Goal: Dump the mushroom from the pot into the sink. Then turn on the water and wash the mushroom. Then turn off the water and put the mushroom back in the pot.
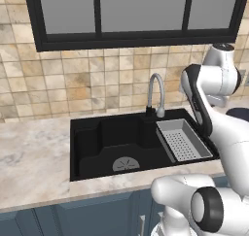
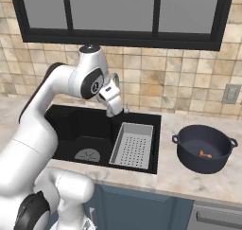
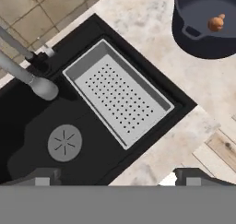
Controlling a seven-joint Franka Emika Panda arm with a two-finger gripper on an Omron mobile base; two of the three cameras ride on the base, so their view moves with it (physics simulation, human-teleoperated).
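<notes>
The jaws (image 3: 115,176) hang spread wide and empty above the sink (image 3: 32,140), well apart from the pot (image 2: 204,148) on the tabletop (image 2: 189,177). A careless tip could fling the mushroom (image 2: 204,154) past the basin; it lies inside the pot, tiny, orange-brown, its stem the same colour

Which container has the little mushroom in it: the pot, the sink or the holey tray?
The pot, standing on the counter right of the sink. The orange-brown mushroom lies on its bottom; the sink and the grey strainer tray hold nothing.
</notes>
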